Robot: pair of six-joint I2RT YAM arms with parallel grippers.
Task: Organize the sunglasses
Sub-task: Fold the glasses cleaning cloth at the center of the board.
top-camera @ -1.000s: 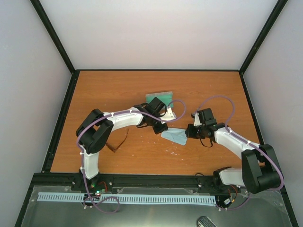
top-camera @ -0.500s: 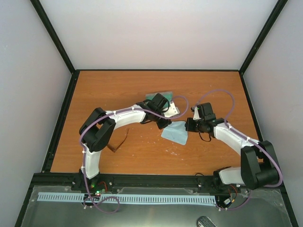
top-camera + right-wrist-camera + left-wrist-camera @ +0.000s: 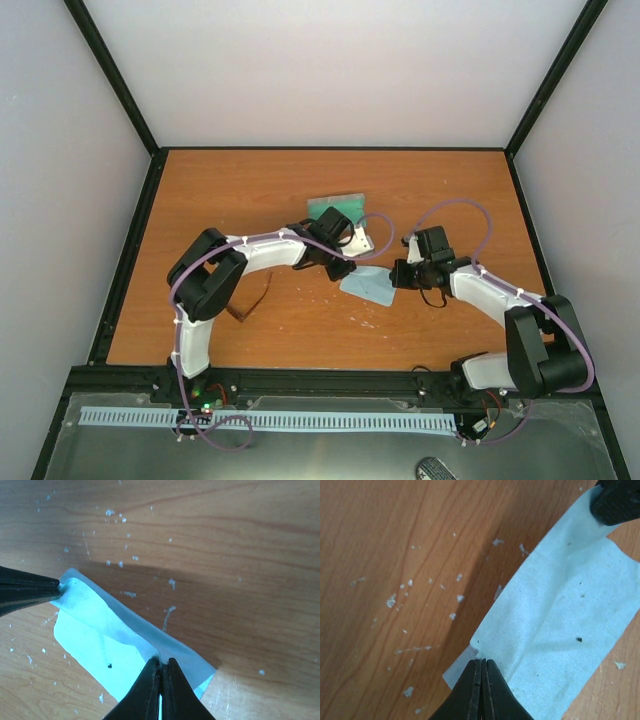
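The sunglasses (image 3: 252,307) lie on the table beside the left arm's elbow; only their thin reddish-brown frame shows. A light blue cloth (image 3: 368,285) hangs folded between both grippers, just above the table. My left gripper (image 3: 341,268) is shut on the cloth's left corner, seen in the left wrist view (image 3: 481,661) with the cloth (image 3: 560,615). My right gripper (image 3: 397,277) is shut on its right edge, seen in the right wrist view (image 3: 161,662) with the cloth (image 3: 95,625). The grey case with green lining (image 3: 338,208) lies open behind the left gripper.
White crumbs (image 3: 427,605) speckle the orange-brown table (image 3: 220,190). The opposite gripper's fingers show at the frame edge in each wrist view. Black frame rails (image 3: 130,250) border the table on all sides.
Both grippers carried the cloth a little toward the far side, then came back nearer. The cloth stays held between them, now more folded. The sunglasses have not moved.
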